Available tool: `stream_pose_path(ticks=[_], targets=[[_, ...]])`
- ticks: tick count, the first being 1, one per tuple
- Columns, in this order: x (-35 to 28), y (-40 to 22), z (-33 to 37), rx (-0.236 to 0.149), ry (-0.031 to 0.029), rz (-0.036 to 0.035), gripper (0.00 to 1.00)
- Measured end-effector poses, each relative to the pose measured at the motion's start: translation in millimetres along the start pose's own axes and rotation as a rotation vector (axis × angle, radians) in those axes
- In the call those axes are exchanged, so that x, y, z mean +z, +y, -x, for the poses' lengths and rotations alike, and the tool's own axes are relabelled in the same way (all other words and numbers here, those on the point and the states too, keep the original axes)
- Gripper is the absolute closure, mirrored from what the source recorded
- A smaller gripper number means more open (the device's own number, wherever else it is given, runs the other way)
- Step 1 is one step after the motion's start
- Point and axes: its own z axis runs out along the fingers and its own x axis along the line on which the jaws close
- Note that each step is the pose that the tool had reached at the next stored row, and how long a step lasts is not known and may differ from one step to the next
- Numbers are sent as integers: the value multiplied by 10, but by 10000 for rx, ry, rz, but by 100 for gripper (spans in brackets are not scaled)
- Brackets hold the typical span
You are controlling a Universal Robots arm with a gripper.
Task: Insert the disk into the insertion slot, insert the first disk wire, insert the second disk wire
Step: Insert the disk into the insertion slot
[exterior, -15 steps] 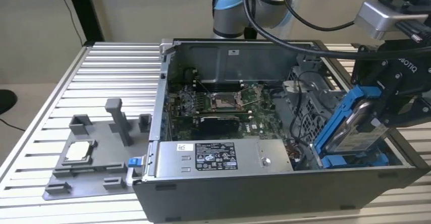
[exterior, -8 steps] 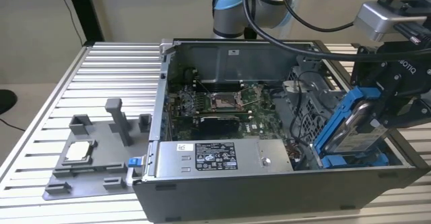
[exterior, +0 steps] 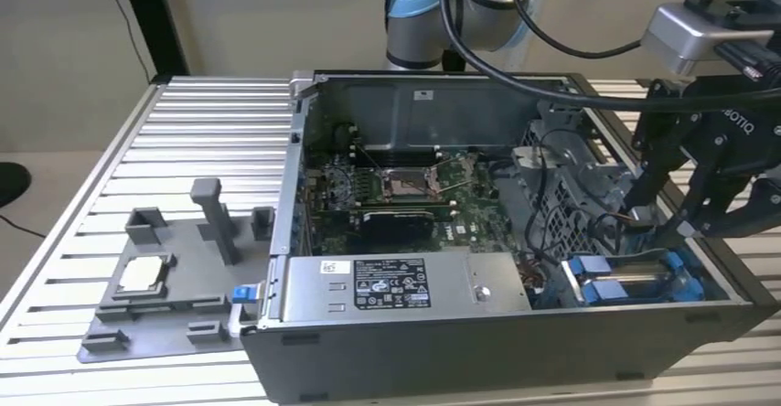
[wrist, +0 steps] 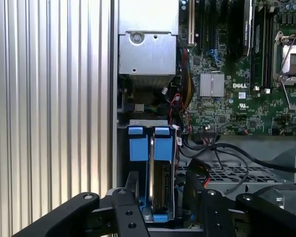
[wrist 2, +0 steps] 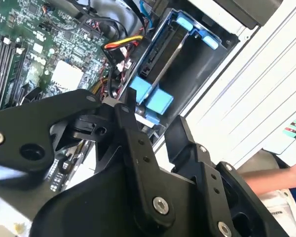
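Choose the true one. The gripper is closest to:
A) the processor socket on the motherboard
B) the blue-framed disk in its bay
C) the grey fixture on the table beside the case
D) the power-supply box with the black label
B: in the exterior view the gripper hangs right over the blue-framed disk at the case's corner, well away from the processor socket and the power-supply box.
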Motion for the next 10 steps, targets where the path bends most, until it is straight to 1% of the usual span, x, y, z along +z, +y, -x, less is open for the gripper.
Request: stream_pose_path(ticks=[3,4,6,9,10], targets=[[4,-1,1,0,-2,-7,0],[10,-1,4,-1,-9,-35,0],[17,-4,12,-4,-24,-127,0],[25,-11,28,-6,-57,-293,0],[28,-15,34,-8,-76,-349,0]])
